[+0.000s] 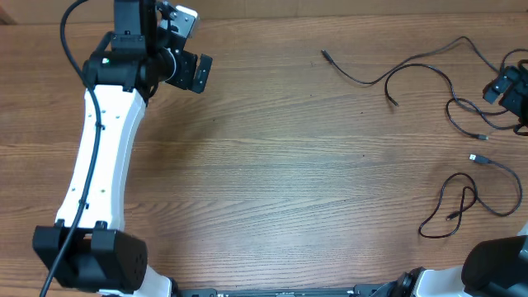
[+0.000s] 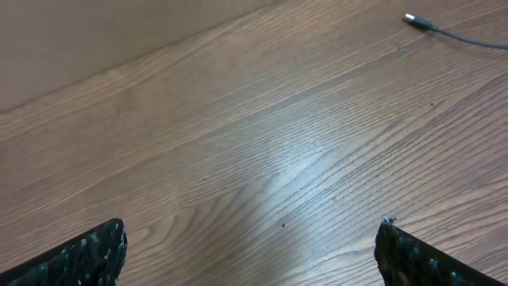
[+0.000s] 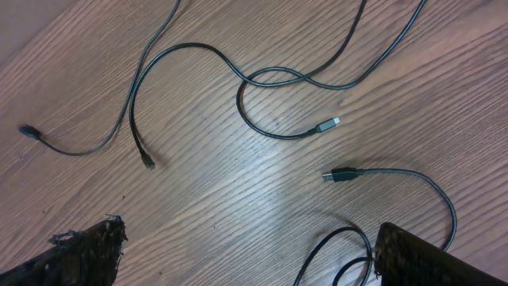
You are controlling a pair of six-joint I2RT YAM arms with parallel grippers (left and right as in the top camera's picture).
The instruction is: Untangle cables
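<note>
The thin black flexible cables (image 3: 190, 46) all lie on the right side of the brown wood-grain bench (image 1: 272, 165), spread in loose curves rather than bunched. They sit directly under the right hand (image 3: 250, 238), whose two dark fingers are spread wide with nothing between them. The left hand (image 2: 254, 238) is just as wide open and empty, and it hovers over bare wood well apart from the cords (only one small plug end shows at the far edge of its view). So the right arm is plainly the nearer one. From the right wrist, the crossings left appear to be the spot ahead of the fingers where two cords overlap in a flat loop, and the place where the lower cord crosses itself. The cord with the silvery plug (image 3: 328, 125) curls back from that loop towards the hand, its plug lying slantwise just above a black plug (image 3: 340, 175).
</note>
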